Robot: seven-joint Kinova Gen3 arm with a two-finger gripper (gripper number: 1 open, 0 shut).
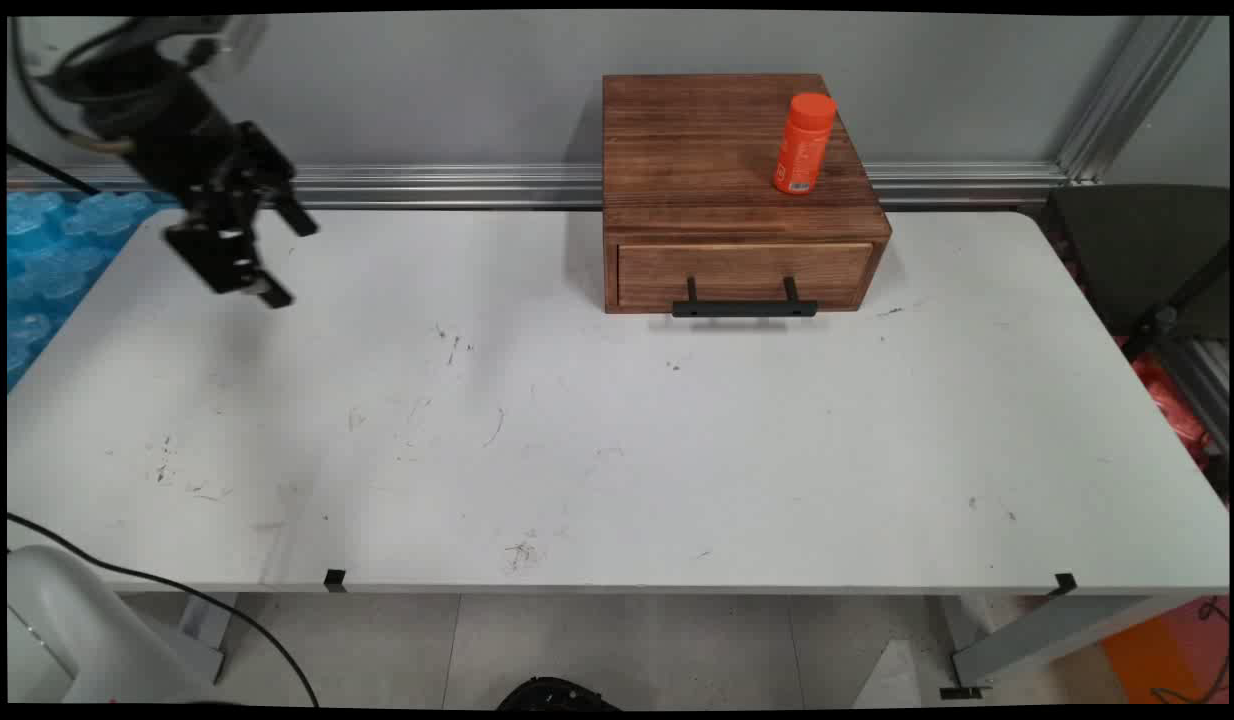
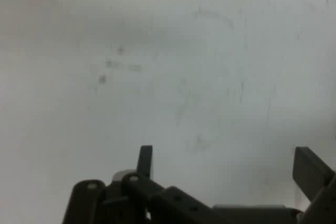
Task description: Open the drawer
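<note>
One gripper (image 1: 277,262), jaws wide and empty, above the surface's (image 1: 617,450) far left; orange bottle (image 1: 804,143) upright on the wooden drawer box (image 1: 717,150), far off right.

My hand (image 1: 282,262) is matt black. The desk (image 1: 617,450) looks smooth, white and scuffed. The drawer box (image 1: 722,190) is dark-stained grainy wood; the orange bottle (image 1: 804,143) looks like smooth plastic.

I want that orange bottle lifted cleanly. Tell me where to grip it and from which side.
Grip the orange bottle around its mid-body, below the cap, coming from above the wooden drawer box it stands on. It stands nearly upright with clear space around it. The gripper is open, far to the left.
</note>
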